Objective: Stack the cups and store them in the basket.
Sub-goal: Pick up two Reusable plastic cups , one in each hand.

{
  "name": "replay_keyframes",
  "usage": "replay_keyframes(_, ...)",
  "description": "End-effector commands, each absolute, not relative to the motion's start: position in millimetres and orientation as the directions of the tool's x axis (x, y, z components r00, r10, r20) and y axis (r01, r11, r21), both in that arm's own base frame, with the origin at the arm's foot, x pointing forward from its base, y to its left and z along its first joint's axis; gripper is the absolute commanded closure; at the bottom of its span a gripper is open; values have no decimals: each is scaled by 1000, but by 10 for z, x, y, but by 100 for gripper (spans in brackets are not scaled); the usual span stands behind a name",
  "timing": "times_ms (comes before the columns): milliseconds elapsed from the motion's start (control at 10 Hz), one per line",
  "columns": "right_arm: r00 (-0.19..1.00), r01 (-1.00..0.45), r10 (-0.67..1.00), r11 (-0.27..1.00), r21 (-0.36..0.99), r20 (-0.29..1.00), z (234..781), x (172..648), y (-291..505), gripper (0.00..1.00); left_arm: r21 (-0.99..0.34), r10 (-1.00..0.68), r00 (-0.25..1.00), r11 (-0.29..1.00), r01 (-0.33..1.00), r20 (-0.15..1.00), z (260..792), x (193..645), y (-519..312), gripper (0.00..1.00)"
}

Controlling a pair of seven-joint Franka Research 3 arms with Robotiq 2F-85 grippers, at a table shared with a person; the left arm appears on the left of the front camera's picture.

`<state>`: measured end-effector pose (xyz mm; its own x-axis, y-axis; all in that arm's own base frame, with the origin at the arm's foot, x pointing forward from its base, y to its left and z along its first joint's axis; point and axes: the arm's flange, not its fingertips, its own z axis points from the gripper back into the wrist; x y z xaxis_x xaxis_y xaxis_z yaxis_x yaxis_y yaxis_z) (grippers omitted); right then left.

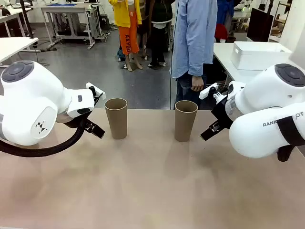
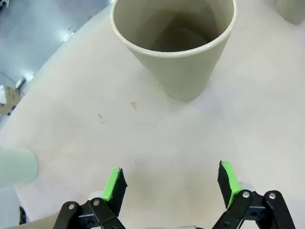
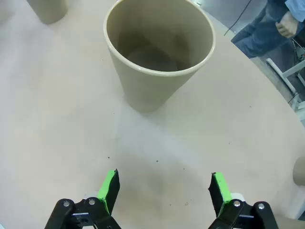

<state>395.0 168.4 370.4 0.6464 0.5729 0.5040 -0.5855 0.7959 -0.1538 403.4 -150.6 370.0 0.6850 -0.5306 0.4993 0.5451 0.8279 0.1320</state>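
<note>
Left gripper (image 2: pixel 171 183): fingers spread wide, empty, lined up on the left cup (image 2: pixel 174 52) just ahead. Right gripper (image 3: pixel 164 188): same, facing the right cup (image 3: pixel 159 62). Cups upright, well apart on table (image 1: pixel 152 191); likely staged for side grasps.

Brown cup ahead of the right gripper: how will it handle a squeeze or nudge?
The cup looks empty and thin-walled: probably light, may dent under a hard squeeze. Tall, narrower at the base: a high nudge would likely tip it.
</note>
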Motion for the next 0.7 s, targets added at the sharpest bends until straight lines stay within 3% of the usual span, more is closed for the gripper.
replay_keyframes(0,646,-586,573,796,-154,504,3704,3950,1684,0,132,-531,685,828,545,500,3701,4034,-1506,0)
replay_keyframes(600,646,-586,573,796,-154,504,3704,3950,1684,0,132,-531,685,828,545,500,3701,4034,-1506,0)
